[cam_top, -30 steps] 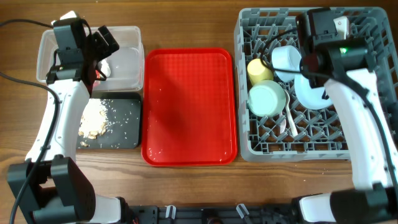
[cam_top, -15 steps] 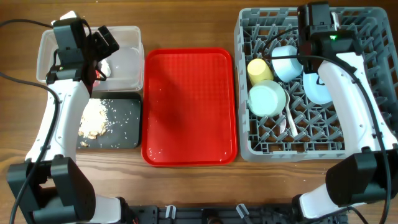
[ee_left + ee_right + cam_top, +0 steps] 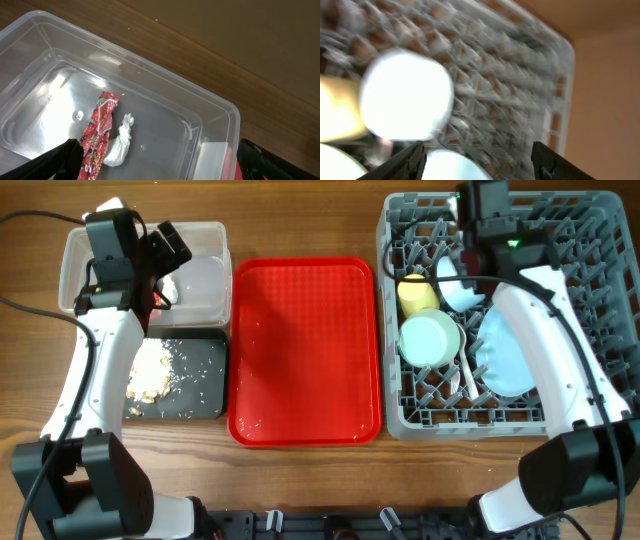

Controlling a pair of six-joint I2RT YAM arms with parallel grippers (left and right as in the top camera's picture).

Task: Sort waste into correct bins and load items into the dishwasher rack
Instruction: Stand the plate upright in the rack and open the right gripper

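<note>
A: Entry one, waste. Where?
B: Red wrapper (image 3: 97, 132) and white scrap (image 3: 119, 145), side by side on the floor of the clear tub (image 3: 205, 290), at 10 o'clock on the desk (image 3: 300, 220). Crumbs (image 3: 148, 372) in the black tray (image 3: 200, 385), just beside the tub at its 6 o'clock.

A: Entry two, dishes?
B: All in the rack (image 3: 590, 240), at 3 o'clock on the desk.
- Yellow cup (image 3: 416, 292) toward the rack's 9 o'clock side.
- Green bowl (image 3: 430, 338) at the cup's 6 o'clock.
- Blue bowl (image 3: 452, 280) at the cup's 3 o'clock, partly under the arm.
- Plate (image 3: 505, 355) at the green bowl's 3 o'clock, apparently leaning.
- Spoon and fork (image 3: 467, 380) between green bowl and plate.

A: Step in hand?
B: By my reading, the closing one: no waste or dish shows on the red tray (image 3: 305, 350). The next move calls for lifting both arms away without clipping pegs or plate.

A: End effectors?
B: Left end effector (image 3: 157, 150): over the tub, fingers wide apart, nothing held, no contact visible. Right end effector (image 3: 477, 150): above the rack near its 12 o'clock edge. The view is blurred, but the fingers are spread with nothing between them.
</note>
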